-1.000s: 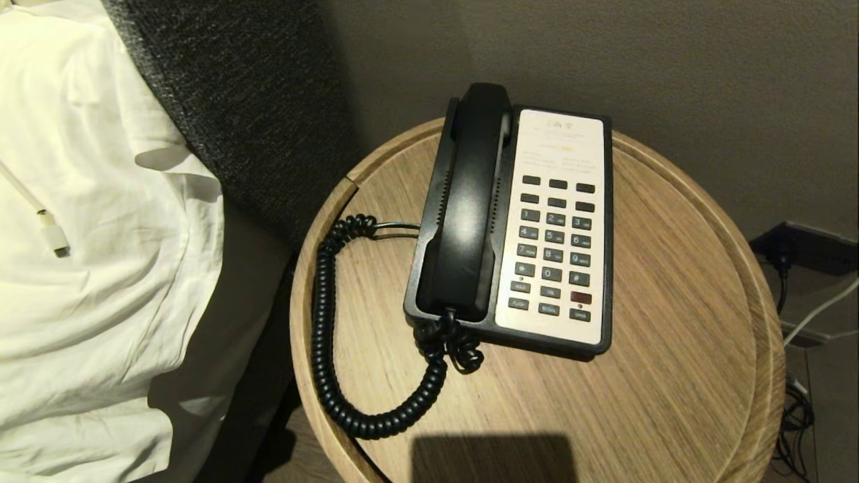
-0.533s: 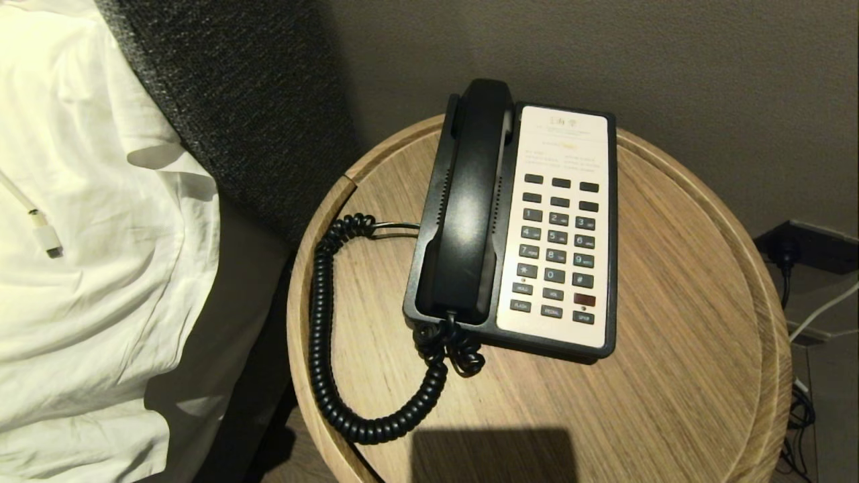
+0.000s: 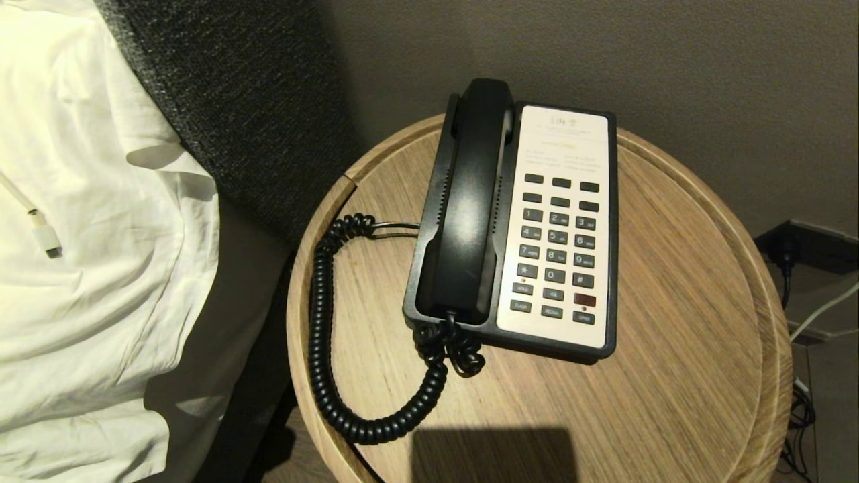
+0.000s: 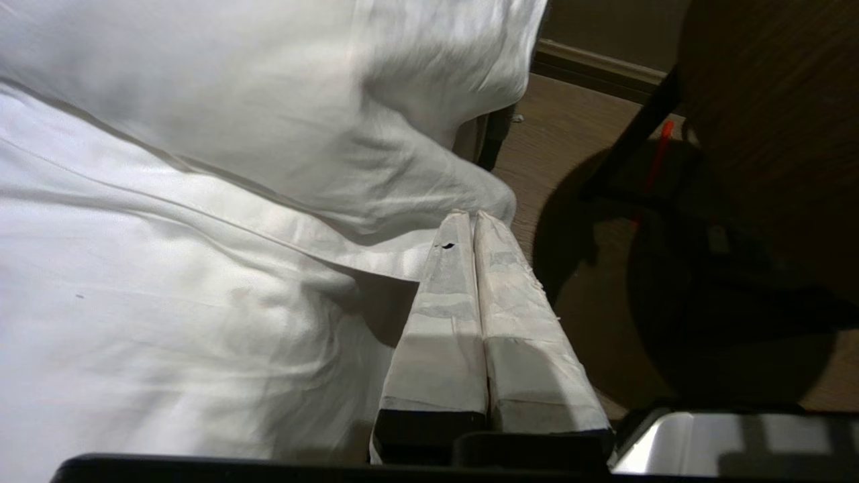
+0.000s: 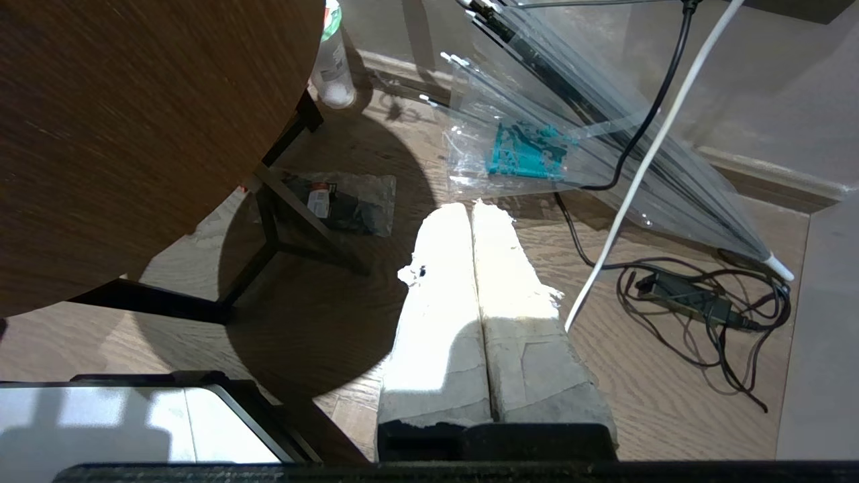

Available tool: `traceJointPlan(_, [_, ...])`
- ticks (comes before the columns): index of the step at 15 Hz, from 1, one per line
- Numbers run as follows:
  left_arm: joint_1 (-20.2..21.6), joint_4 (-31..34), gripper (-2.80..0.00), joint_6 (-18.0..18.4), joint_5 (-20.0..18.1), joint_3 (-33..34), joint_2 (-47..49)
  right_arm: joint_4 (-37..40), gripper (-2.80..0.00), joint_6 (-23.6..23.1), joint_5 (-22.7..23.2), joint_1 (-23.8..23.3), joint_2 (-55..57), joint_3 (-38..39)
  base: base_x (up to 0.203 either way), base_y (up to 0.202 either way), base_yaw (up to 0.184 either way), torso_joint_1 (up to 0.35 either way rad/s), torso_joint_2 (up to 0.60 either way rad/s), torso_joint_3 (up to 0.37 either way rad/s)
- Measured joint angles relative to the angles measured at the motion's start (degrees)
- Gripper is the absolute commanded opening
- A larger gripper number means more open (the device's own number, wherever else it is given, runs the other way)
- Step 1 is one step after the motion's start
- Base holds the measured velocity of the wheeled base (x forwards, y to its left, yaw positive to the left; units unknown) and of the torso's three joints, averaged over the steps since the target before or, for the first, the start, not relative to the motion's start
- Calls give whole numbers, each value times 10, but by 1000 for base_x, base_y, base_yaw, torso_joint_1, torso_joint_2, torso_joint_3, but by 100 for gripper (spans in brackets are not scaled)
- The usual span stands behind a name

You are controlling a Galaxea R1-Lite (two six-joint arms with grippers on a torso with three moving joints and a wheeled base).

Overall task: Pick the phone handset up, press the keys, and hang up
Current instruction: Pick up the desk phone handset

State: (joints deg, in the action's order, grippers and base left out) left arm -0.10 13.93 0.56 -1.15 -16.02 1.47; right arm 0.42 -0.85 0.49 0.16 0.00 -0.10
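The glossy black phone handset (image 3: 470,201) lies in its cradle on the left side of the phone base (image 3: 607,342), on a round wooden table (image 3: 671,335). Its coiled cord (image 3: 322,322) loops over the table's left part. The keys (image 3: 556,249) sit in rows on the cream faceplate, with one red button (image 3: 584,300) near the front. Neither gripper shows in the head view. My left gripper (image 4: 473,216) is shut and empty, low beside white bedding. My right gripper (image 5: 472,204) is shut and empty above the floor under the table.
White bedding (image 3: 87,268) and a dark headboard (image 3: 241,100) stand left of the table, a wall behind it. On the floor to the right lie cables (image 5: 704,302), a clear plastic bag (image 5: 537,134) and a bottle (image 5: 332,67). Black table legs (image 5: 268,221) stand near my right gripper.
The head view shifted slightly in the first half second, then held still. The phone, handset and cord have not moved.
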Motion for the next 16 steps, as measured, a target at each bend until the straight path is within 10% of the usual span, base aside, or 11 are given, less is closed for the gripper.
traceJointPlan(4, [0, 145, -280, 0, -56, -124, 34, 0, -280, 0, 0, 0, 0, 0, 0, 0, 0, 0, 0, 0])
traceJointPlan(16, [0, 159, -280, -28, -37, -386, 268, 0, -280, 0, 0, 0, 0, 0, 0, 0, 0, 0, 0, 0])
